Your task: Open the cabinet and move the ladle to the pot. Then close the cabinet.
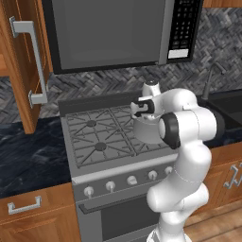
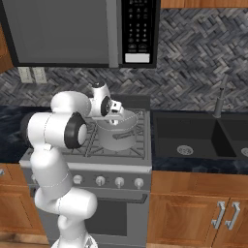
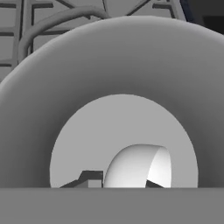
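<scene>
The grey pot (image 1: 144, 132) (image 2: 118, 138) stands on the right front burner of the stove. My gripper (image 1: 142, 113) (image 2: 115, 120) hangs just above its rim, pointing down into it. Looking straight down, the pot's wall (image 3: 113, 65) rings a pale floor. The ladle's rounded bowl (image 3: 138, 164) hangs inside the pot between my dark fingertips (image 3: 89, 178), and the gripper (image 3: 120, 183) is shut on the ladle. The cabinet's door (image 1: 19, 71) stands open at the upper left, its silver bar handle (image 1: 37, 61) facing the stove.
A microwave (image 1: 113, 33) (image 2: 82, 31) hangs low over the stove (image 1: 101, 142). To the right lies a dark sink (image 2: 193, 135) with a faucet (image 2: 220, 99). Dark counter (image 1: 28, 151) runs left of the stove, with base cabinets (image 2: 193, 208) below.
</scene>
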Controlling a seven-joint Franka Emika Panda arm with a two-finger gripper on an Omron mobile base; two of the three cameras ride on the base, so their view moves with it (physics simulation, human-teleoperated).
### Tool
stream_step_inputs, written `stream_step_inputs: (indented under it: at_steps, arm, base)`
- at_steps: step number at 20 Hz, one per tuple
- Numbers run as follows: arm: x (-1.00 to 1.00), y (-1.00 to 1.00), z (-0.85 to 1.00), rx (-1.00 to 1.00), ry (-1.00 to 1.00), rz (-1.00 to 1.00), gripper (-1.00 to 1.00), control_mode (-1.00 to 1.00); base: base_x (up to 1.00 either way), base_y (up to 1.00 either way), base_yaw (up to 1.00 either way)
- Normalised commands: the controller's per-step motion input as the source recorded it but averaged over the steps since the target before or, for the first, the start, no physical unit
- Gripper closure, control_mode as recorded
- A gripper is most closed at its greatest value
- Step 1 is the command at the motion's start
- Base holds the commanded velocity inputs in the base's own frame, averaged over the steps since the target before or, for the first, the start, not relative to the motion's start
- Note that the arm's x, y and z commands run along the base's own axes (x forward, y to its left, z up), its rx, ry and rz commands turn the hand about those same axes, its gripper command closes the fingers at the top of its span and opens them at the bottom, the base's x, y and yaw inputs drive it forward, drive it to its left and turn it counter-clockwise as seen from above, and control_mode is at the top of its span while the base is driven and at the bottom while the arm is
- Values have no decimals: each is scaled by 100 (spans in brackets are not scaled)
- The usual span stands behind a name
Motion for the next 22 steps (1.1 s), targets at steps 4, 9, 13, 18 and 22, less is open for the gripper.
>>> stream_step_inputs:
  at_steps: [4, 9, 13, 18, 22]
  arm:
    - [4, 0, -9, 0, 4, 0, 100, -100]
    - [3, 0, -10, 0, 5, 0, 100, -100]
    - [1, 0, -5, 0, 4, 0, 100, -100]
    - [0, 0, 0, 0, 1, 0, -100, -100]
    - [0, 0, 0, 0, 0, 0, -100, -100]
  base:
    - [0, 0, 0]
    - [0, 0, 0]
    - [0, 0, 0]
    - [0, 0, 0]
    - [0, 0, 0]
